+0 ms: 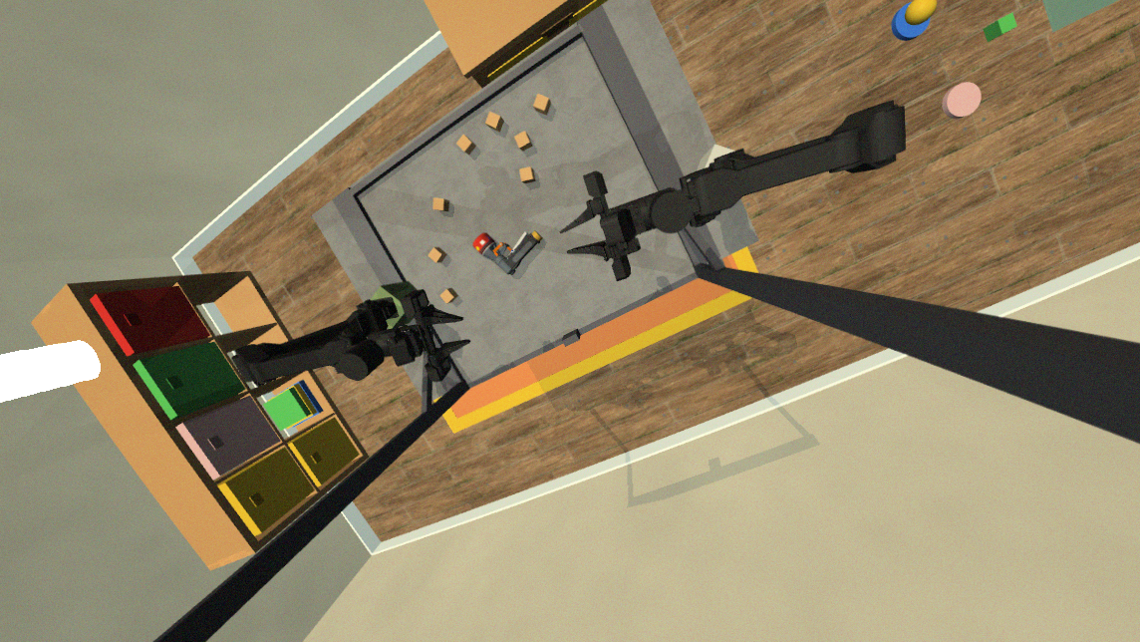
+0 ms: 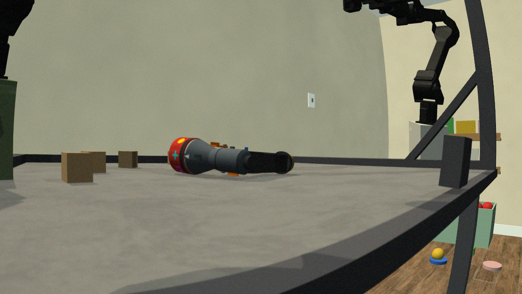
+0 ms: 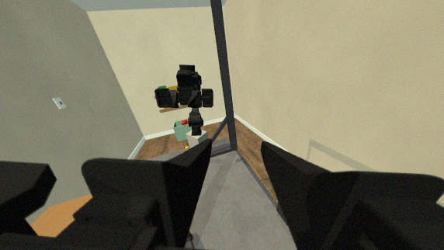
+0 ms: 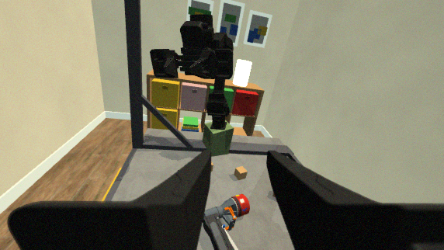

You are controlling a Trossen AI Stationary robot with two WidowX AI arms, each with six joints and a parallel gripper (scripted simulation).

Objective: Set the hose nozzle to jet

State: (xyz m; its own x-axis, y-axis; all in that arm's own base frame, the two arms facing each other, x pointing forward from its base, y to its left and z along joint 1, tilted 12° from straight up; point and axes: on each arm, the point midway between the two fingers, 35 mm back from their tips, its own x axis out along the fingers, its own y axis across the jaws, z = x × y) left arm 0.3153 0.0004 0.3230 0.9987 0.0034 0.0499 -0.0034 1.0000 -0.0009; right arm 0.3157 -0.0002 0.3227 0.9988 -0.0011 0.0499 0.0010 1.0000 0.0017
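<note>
Nozzle (image 1: 507, 262) (image 2: 228, 160) (image 4: 217, 213) lies sideways on the desk (image 1: 510, 319) (image 2: 219, 226) (image 3: 233, 194) (image 4: 163, 171), ungripped, between left pincer (image 1: 465, 331) (image 3: 237, 142) (image 4: 182, 62) and right pincer (image 1: 564, 241) (image 2: 352, 5) (image 3: 181, 105) (image 4: 238, 157), both partly spread around nothing, probably poised apart so one can lift while the other turns its ring (image 1: 482, 243) (image 2: 179, 155) (image 4: 243, 205).

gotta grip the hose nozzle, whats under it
Only the grey table shows around and beneath the hose nozzle; the patch its body covers is hidden.
</note>
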